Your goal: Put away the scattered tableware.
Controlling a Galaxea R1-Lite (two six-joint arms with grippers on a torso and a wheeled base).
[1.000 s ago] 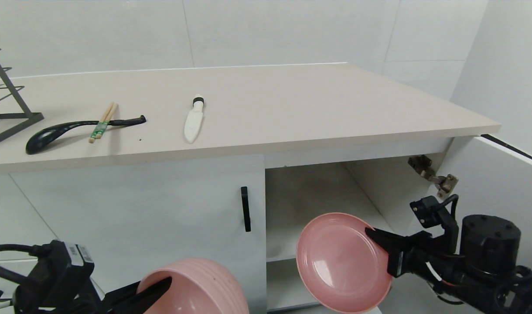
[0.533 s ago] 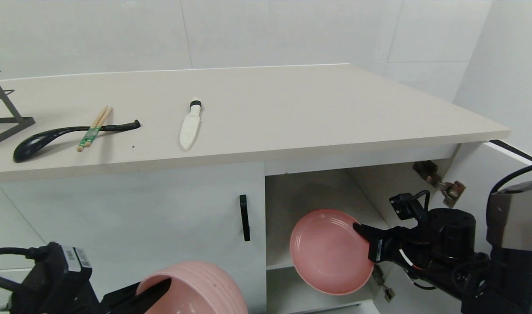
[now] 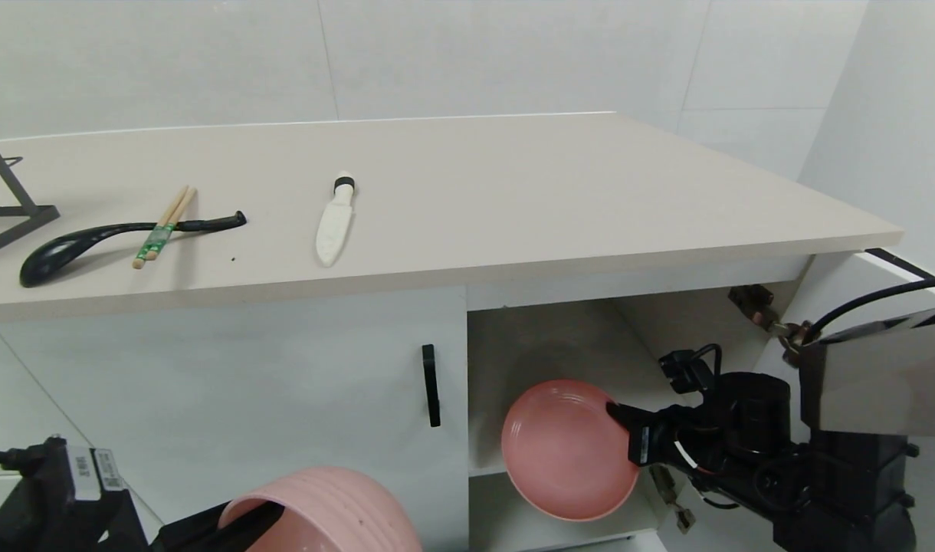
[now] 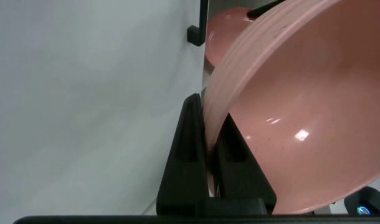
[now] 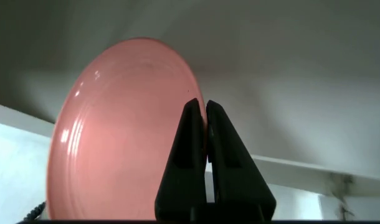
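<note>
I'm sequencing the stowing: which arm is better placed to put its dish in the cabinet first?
Right. The right gripper holds the pink plate by its rim at the mouth of the open compartment. The left gripper, shut on the pink bowl, sits low in front of the closed door.

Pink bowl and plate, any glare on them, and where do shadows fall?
Left wrist view: small bright glints inside the pink bowl. Right wrist view: faint glints on the pink plate near its rim. Head view: the plate's shadow darkens the cabinet wall.
</note>
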